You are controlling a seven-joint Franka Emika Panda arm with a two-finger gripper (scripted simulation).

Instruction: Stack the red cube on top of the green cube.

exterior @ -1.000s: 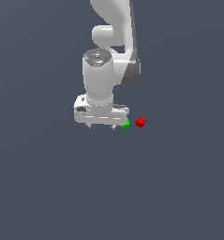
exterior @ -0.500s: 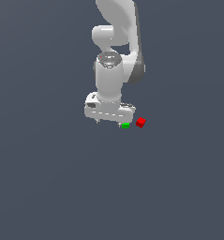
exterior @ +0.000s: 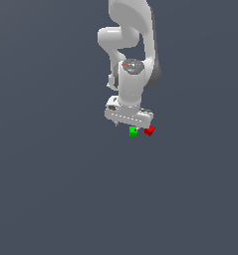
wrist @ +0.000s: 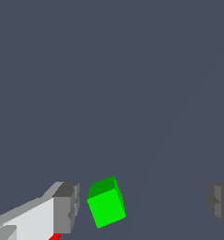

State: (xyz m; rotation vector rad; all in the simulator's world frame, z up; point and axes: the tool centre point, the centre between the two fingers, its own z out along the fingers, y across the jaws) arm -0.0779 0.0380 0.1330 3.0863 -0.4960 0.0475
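Note:
The green cube [exterior: 133, 131] and the red cube [exterior: 149, 131] sit side by side on the dark floor, red on the exterior view's right. My gripper [exterior: 131, 124] hangs just above them, its body over the green cube. In the wrist view the gripper [wrist: 144, 204] is open, with the green cube [wrist: 107, 202] between the fingers, close to one finger [wrist: 66, 206]. Only a sliver of the red cube [wrist: 54, 236] shows, outside that finger. The other finger [wrist: 220, 201] stands far off.
A plain dark grey floor [exterior: 51, 189] spreads all around. The white arm [exterior: 133, 45] rises behind the cubes.
The gripper has moved toward the exterior view's right and now hangs over the green cube. The cubes have not moved.

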